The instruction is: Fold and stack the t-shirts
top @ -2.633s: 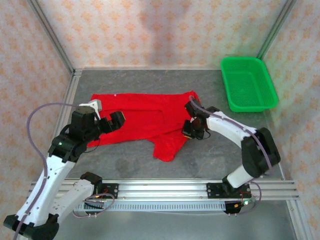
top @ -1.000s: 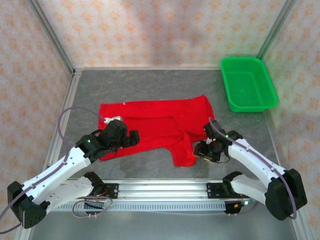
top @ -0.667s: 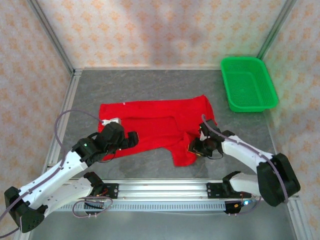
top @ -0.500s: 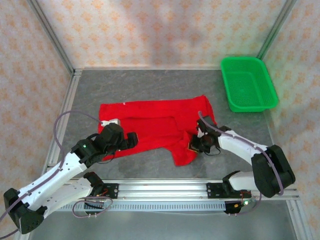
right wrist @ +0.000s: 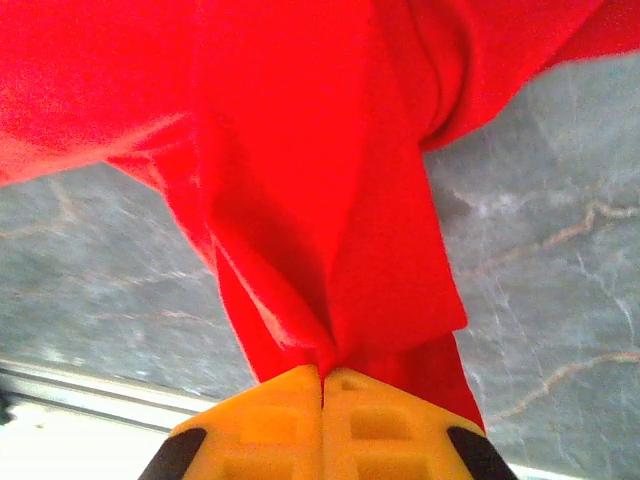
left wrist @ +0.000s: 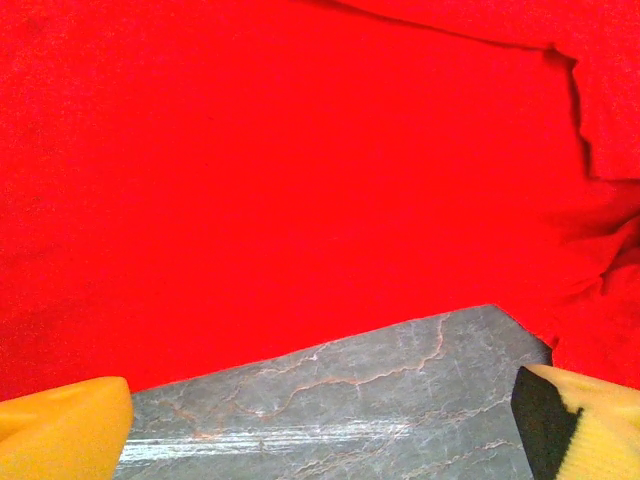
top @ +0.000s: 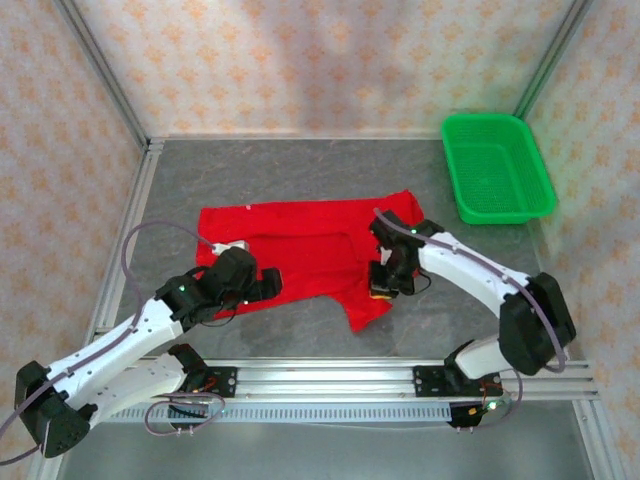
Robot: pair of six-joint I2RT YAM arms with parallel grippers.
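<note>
Your right gripper, bottom centre, pinches a thin fold of the t-shirt; tugging may slip it. Your left gripper is spread wide and anchors nothing, so the cloth may drag.

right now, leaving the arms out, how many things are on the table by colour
red t-shirt: 1
green mesh basket: 1
total: 2
</note>
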